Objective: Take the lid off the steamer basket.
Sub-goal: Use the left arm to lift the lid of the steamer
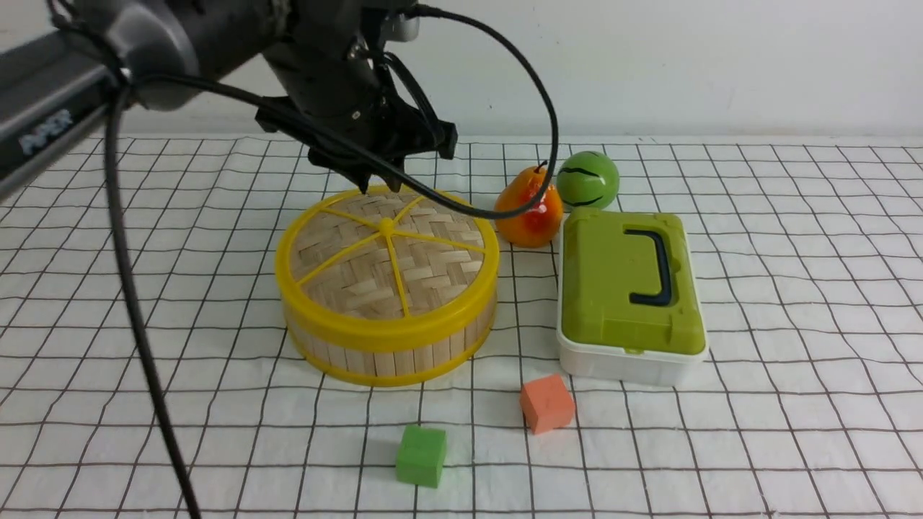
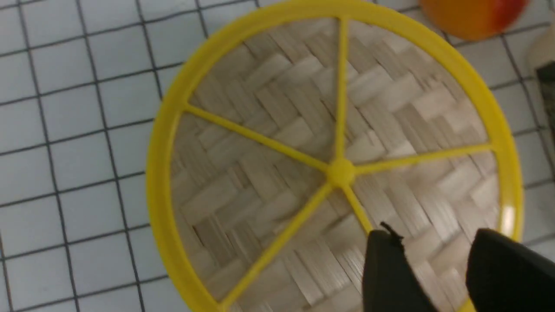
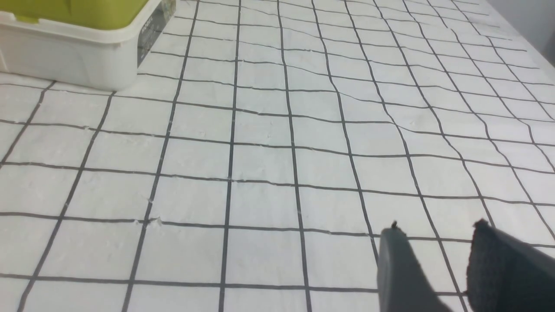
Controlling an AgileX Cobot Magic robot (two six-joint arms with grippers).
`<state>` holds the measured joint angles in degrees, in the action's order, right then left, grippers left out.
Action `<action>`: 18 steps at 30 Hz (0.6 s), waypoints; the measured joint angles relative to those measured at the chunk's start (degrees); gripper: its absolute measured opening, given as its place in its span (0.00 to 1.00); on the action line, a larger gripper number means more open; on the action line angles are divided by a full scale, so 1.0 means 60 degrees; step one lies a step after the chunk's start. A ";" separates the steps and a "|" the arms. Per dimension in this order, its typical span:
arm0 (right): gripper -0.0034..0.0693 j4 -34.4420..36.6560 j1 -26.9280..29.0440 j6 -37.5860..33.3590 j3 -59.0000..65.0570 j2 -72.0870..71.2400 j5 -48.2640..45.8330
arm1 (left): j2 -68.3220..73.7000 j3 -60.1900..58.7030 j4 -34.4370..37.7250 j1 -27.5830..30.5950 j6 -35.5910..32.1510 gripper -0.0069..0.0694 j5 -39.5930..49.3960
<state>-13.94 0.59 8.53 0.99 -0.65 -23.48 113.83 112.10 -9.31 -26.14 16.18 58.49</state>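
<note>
The lid (image 1: 389, 252), a woven bamboo disc with a yellow rim and yellow spokes, sits closed on the steamer basket (image 1: 389, 357), a round tub of light wooden slats. My left gripper (image 1: 375, 184) hangs over the lid, fingertips well above the weave. In the left wrist view the lid (image 2: 277, 108) fills much of the frame, and the left gripper (image 2: 433, 236) is open with only the weave showing between its fingers. My right gripper (image 3: 435, 227) is open over bare checked cloth and holds nothing; the front view does not show it.
An orange-red toy fruit (image 1: 530, 213) and a green ball (image 1: 588, 180) stand behind a white box with a green lid (image 1: 627, 288), right of the basket. An orange cube (image 1: 546, 404) and a green cube (image 1: 421, 455) lie in front. A black cable (image 1: 137, 303) hangs at the left.
</note>
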 joint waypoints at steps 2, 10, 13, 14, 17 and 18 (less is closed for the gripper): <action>0.38 0.0000 0.0000 0.0000 0.0000 0.0000 0.0000 | 0.0286 0.0100 -0.0094 0.0010 0.0103 0.56 -0.0169; 0.38 0.0000 0.0000 0.0000 0.0000 0.0000 0.0000 | 0.1313 0.0136 -0.0080 0.0300 0.0945 0.59 -0.0676; 0.38 0.0000 0.0000 0.0000 0.0000 0.0000 0.0000 | 0.1539 0.0136 0.0074 0.0442 0.1029 0.51 -0.0632; 0.38 0.0000 0.0000 0.0000 0.0000 0.0000 0.0000 | 0.1551 0.0136 0.0150 0.0442 0.0999 0.43 -0.0692; 0.38 0.0000 0.0000 0.0000 0.0000 0.0000 0.0000 | 0.1507 0.0140 0.0098 0.0424 0.0970 0.22 -0.0830; 0.38 0.0000 0.0000 0.0000 0.0000 0.0000 0.0000 | 0.1438 0.0140 0.0001 0.0424 0.0970 0.21 -0.0830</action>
<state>-13.94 0.59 8.53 0.99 -0.65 -23.48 122.46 112.94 -9.30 -23.59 22.00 53.51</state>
